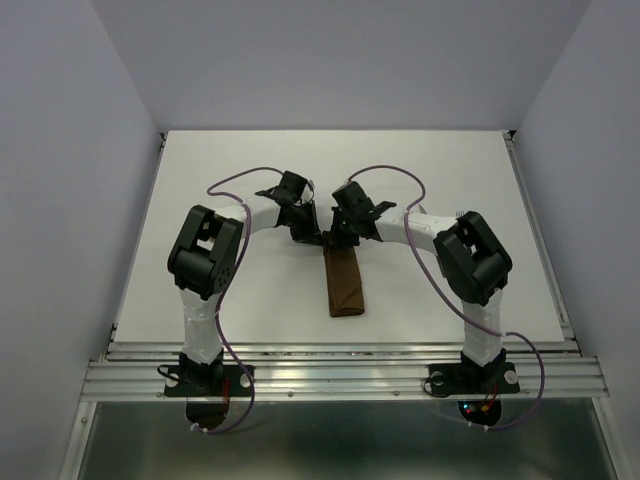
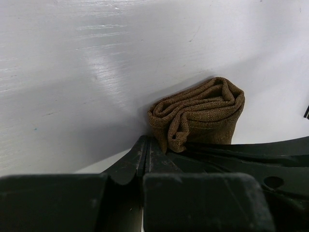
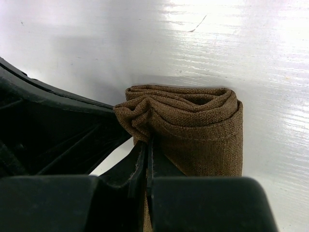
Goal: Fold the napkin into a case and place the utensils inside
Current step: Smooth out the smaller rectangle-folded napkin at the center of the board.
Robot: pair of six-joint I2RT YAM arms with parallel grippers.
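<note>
The case [image 1: 346,285] looks folded, folks: a narrow dark brown strip at the middle of the table [image 1: 450,180], its layers rolled and bunched at the far end. No utensils in sight, so loading them is all left to do. The right gripper [image 3: 147,159] is clenched on a cloth layer at that end. The left gripper [image 2: 145,154] is clenched too and touches the corner, though I cannot tell whether it pinches cloth.

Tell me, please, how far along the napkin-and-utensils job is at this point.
Done: the case is folded, a narrow strip lying on the table. In hand: both grippers meet at its far end. The right gripper is shut on the layered cloth, and the left gripper is shut at its corner. Left: no utensils show in any view, so loading them remains.
</note>
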